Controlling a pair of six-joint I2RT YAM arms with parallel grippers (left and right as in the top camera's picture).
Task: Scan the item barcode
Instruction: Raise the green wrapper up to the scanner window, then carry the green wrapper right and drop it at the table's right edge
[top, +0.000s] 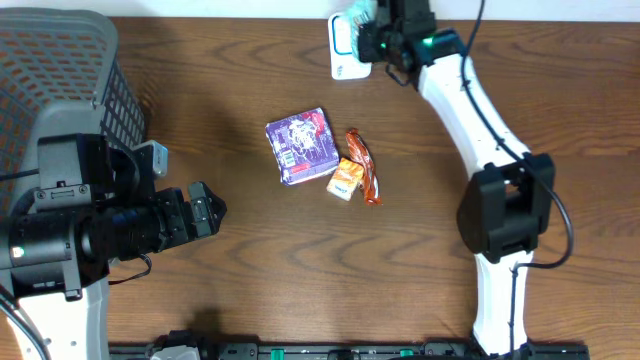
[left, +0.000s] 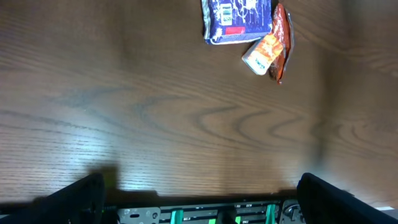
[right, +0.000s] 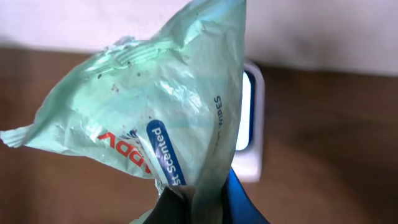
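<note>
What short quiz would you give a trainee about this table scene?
1. What does the right gripper hold? A) a bottle B) a pale green wipes pack C) a banana
2. True or false: the left gripper is shut on a packet.
3. How many loose packets lie in the middle of the table?

Key: 1 B. 2 False, it is open and holds nothing. 3 Three.
</note>
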